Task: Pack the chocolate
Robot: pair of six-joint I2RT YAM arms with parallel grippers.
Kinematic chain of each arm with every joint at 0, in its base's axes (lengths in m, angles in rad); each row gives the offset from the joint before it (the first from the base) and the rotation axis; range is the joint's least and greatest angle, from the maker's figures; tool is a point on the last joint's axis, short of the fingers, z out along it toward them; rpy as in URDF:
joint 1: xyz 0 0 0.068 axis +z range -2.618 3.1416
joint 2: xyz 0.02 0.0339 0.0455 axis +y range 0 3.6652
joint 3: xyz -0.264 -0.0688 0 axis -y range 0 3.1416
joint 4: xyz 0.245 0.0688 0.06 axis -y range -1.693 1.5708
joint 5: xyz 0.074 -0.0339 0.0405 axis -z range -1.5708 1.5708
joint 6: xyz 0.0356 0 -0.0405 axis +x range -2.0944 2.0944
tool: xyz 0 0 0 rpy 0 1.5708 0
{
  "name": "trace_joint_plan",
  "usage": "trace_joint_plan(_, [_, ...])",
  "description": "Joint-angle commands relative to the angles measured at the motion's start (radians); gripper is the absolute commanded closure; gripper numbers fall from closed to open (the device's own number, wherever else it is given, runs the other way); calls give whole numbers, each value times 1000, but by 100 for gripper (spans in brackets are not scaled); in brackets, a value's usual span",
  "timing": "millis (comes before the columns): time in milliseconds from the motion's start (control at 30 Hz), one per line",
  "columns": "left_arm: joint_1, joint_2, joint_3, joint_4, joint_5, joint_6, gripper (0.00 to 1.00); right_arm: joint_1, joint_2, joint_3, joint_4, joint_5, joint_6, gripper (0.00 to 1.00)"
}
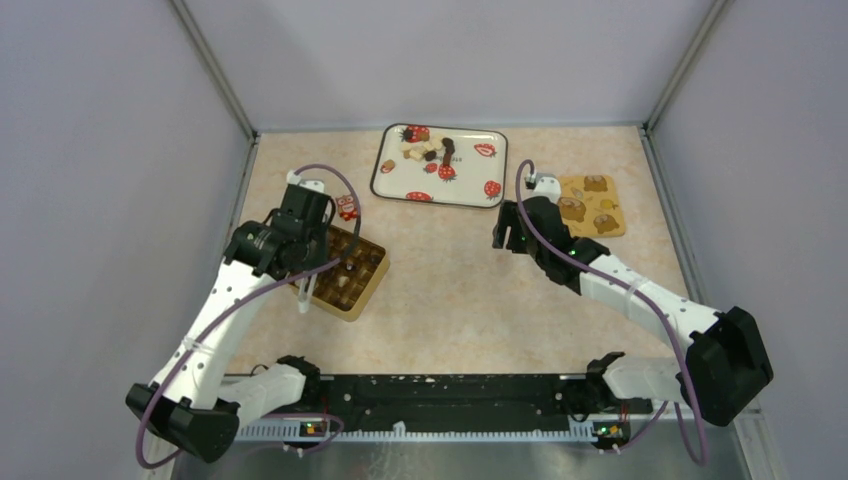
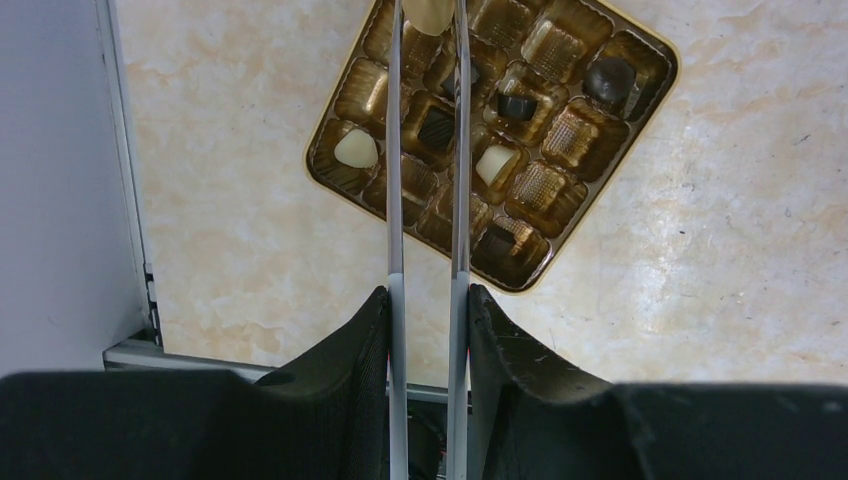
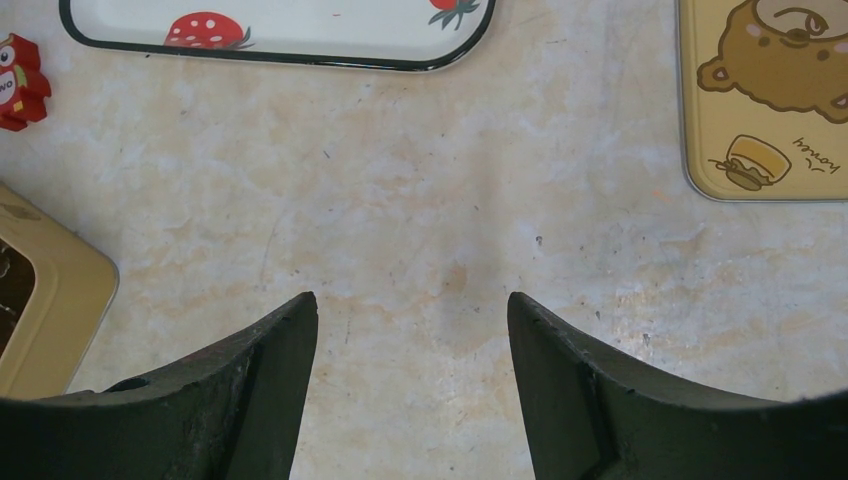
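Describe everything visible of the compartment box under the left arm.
The box is square with rounded corners, a pale yellow rim and a shiny gold-brown plastic insert of small cells. It lies flat on the table. Most cells are empty; a few hold chocolate pieces, cream and dark. The left claw hangs above, gripping a cream piece.

A gold compartment box (image 2: 585, 135) lies directly beneath the left gripper (image 2: 429, 20). Ahead of the right gripper (image 3: 412, 300) sits a strawberry-print tray (image 3: 300, 22). A yellow bear lid (image 3: 770, 110) lies ahead to its right, and a small red owl figure (image 3: 20, 80) ahead to its left.
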Motion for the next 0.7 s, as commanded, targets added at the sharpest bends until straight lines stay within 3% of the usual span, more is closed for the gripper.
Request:
trace_joint_plan(0, [0,19,18,-15,-19,-46,91,10,-10,31,41,-7,-4,32])
trace_joint_plan(400, [2,-28,-154,114,-42,-177,91,10,-16,26,56,-9,-18,32])
trace_joint_plan(667, [3,-26,-174,140,-83,-218,91,10,-37,4,55,-10,-17,32])
